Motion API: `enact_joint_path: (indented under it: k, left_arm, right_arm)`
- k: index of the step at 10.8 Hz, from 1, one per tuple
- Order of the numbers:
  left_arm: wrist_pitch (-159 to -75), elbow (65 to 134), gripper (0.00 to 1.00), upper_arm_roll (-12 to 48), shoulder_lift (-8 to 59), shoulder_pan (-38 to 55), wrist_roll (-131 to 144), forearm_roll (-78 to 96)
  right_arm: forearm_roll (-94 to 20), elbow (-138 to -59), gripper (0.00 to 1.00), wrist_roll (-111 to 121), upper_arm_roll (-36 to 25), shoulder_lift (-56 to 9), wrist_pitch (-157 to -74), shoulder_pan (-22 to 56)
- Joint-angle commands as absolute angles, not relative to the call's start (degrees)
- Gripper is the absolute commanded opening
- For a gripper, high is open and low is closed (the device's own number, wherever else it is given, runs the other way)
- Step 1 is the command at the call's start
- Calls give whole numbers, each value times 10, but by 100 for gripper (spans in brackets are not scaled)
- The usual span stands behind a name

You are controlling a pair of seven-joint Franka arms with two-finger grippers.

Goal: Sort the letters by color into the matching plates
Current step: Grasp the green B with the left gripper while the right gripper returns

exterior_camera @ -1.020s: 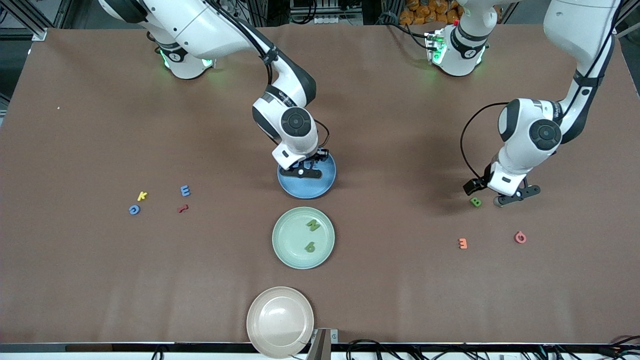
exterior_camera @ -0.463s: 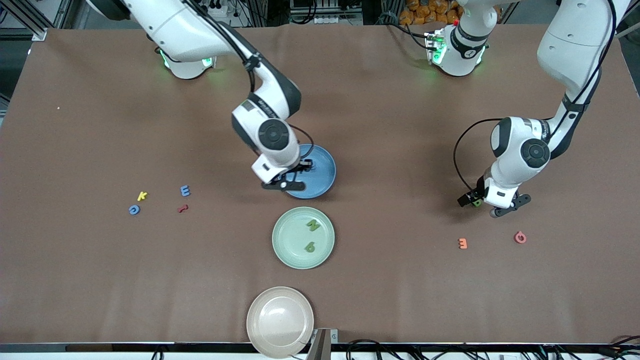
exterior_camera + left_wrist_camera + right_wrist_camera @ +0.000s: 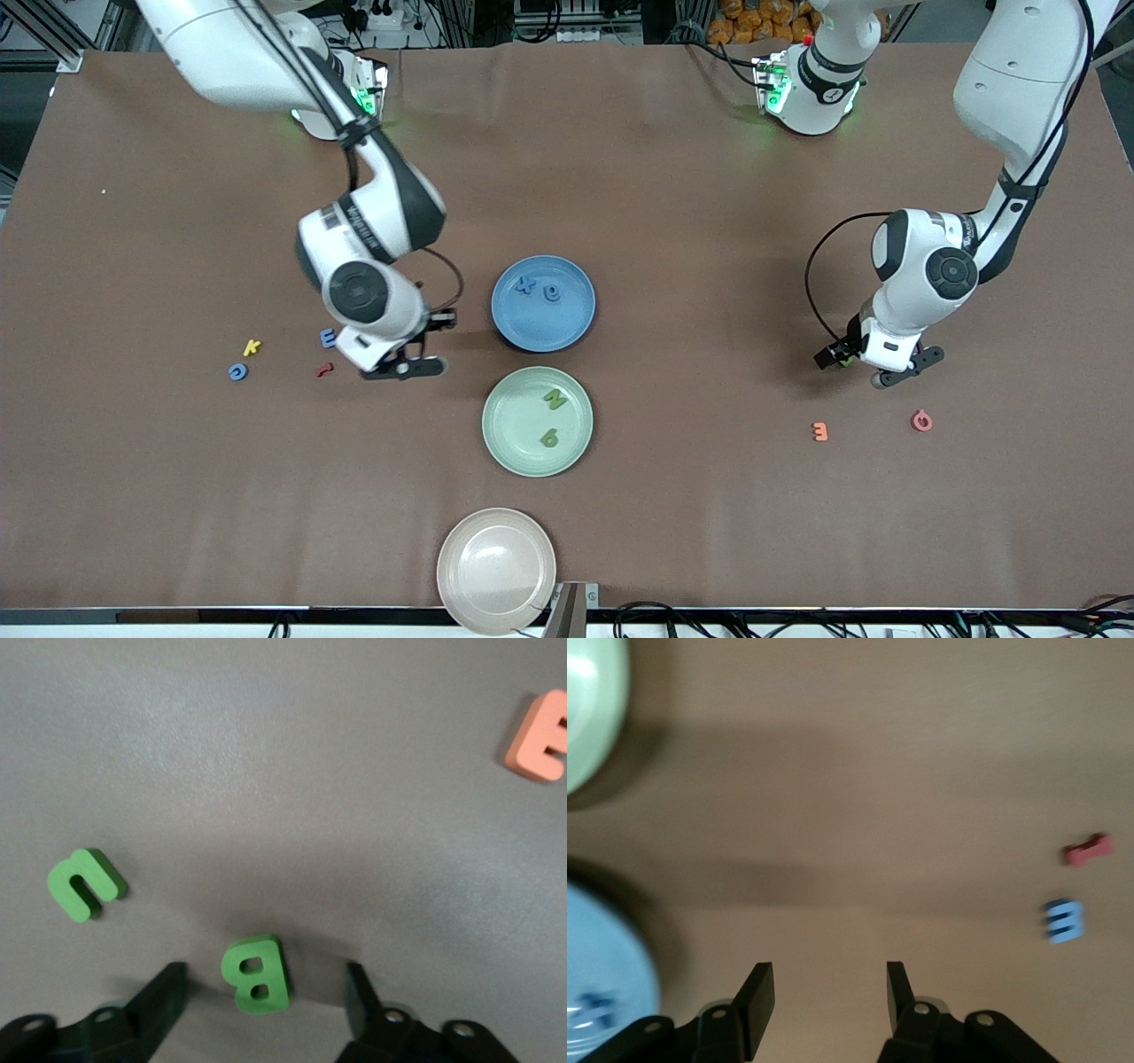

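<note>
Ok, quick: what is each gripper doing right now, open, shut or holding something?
Left gripper: open, fingers on either side of the green B, nothing gripped yet.
Right gripper: open and empty, over bare table between the blue plate and the blue E.

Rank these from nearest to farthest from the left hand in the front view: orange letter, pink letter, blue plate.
From the left hand:
1. Orange letter, nearer the camera, toward the left arm's end.
2. Pink letter, beside the orange one; nearly as close.
3. Blue plate, mid-table.
</note>
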State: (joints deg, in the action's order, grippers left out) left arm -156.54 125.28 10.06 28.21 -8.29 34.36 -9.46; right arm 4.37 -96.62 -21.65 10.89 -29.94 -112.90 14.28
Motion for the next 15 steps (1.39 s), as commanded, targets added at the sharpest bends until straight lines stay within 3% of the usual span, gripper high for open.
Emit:
enact_joint_path:
  k: [1,10,15]
  left_arm:
    - [-1567,1247,0,99,286,-84,351,-100]
    - [-1565,1178,0,106,298,-41,357,-102]
    - [-1565,1045,0,108,378,84,503,-98]
  right_arm:
    - [65,-1025,60,-97,79,-287,-1172,100]
    - [85,-1119,66,74,5,-288,-1273,77]
    - [84,-1155,67,76,4,-288,-1319,78]
